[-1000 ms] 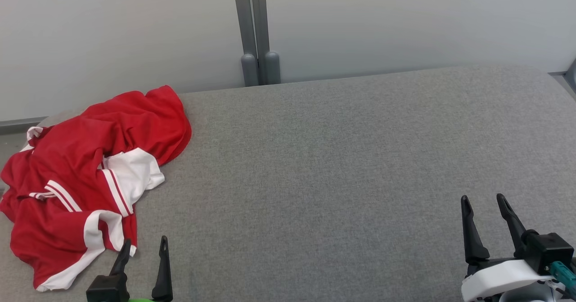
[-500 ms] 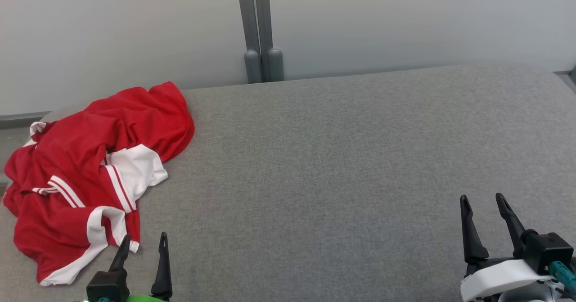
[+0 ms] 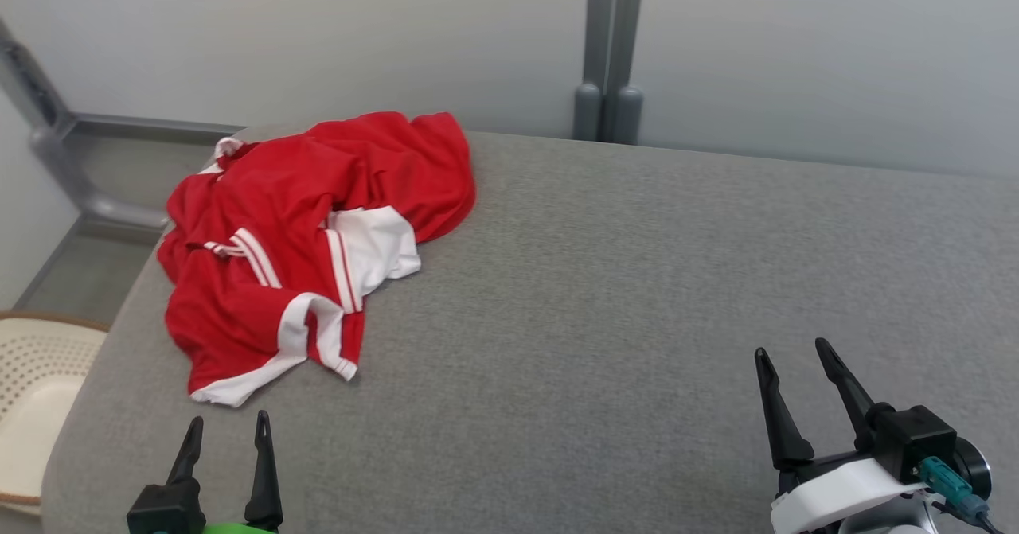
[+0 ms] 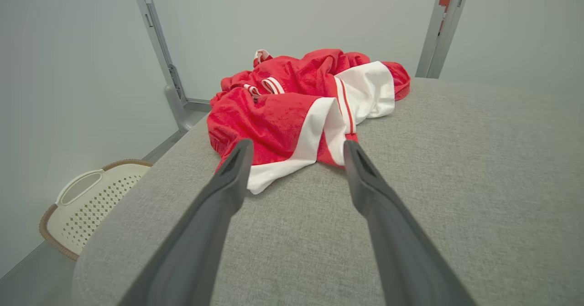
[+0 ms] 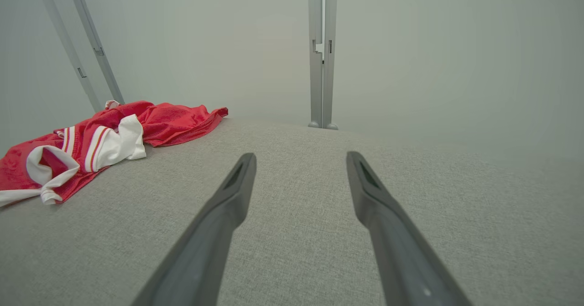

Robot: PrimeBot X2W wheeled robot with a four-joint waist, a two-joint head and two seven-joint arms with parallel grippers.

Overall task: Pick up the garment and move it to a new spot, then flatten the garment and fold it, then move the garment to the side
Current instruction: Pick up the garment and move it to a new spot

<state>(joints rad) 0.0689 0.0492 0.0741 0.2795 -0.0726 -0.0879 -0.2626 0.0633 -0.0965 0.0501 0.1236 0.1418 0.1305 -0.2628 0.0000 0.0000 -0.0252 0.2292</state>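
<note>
Basket (image 3: 40, 359) sat left of table (image 3: 597, 279); bare table lay between my left gripper (image 3: 229, 419) and garment (image 3: 263, 200); right gripper (image 3: 790, 348) spread too, both empty; head had panned left.

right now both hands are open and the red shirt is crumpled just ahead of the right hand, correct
Not quite. The shirt lies crumpled just ahead of the left hand, not the right hand, which sits far across from it. The head view shows this. The rest holds: both hands are open.
</note>
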